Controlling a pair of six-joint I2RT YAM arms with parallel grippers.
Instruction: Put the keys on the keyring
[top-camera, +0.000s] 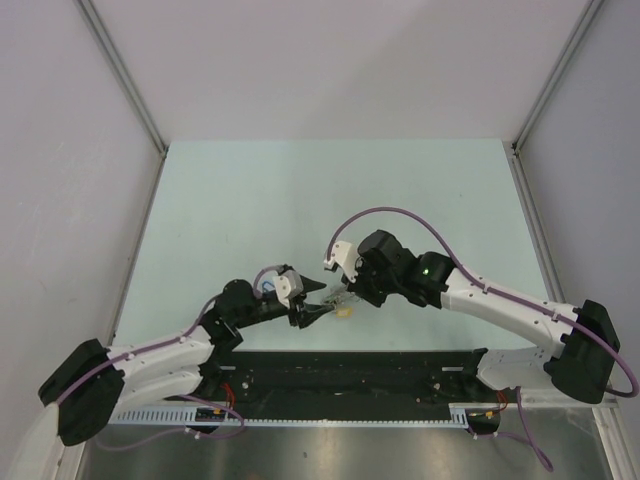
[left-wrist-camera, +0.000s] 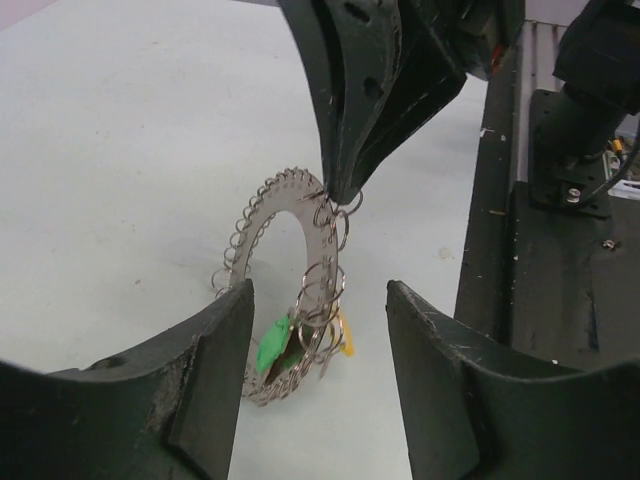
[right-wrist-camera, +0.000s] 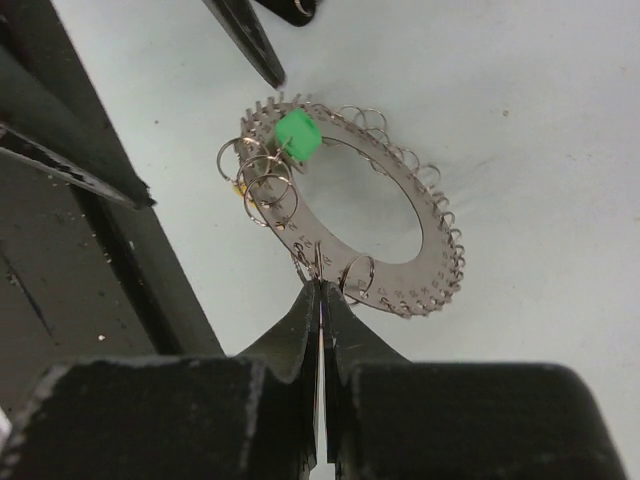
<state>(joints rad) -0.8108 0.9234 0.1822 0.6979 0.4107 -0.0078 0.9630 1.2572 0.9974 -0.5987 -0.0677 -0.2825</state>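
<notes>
The right claw (right-wrist-camera: 320, 290) is clenched on the rim of the large grey metal keyring (right-wrist-camera: 410, 250). Its two tips are pressed together over the flat band, among the small silvery wire loops (right-wrist-camera: 445, 255) that fringe it. The ring hangs on edge below that pinch, tilted, with a green tag (right-wrist-camera: 297, 135) and a yellow tag (left-wrist-camera: 345, 335) at its lower end. Whether that end touches the pale green bench (left-wrist-camera: 120, 150) I cannot tell.

The left claw (left-wrist-camera: 318, 295) is released, fingers spread wide. The ring lies straight ahead of it, just beyond the gap, turned at a slant to its approach. So the left is the free arm, and I'd judge that anything it brings must go to the lower, unpinched arc. No loose keys with blue or black tags show in any view.

Open bench spreads far and left. The black rail (top-camera: 350, 368) along the near edge sits close, leaving little room that way.
</notes>
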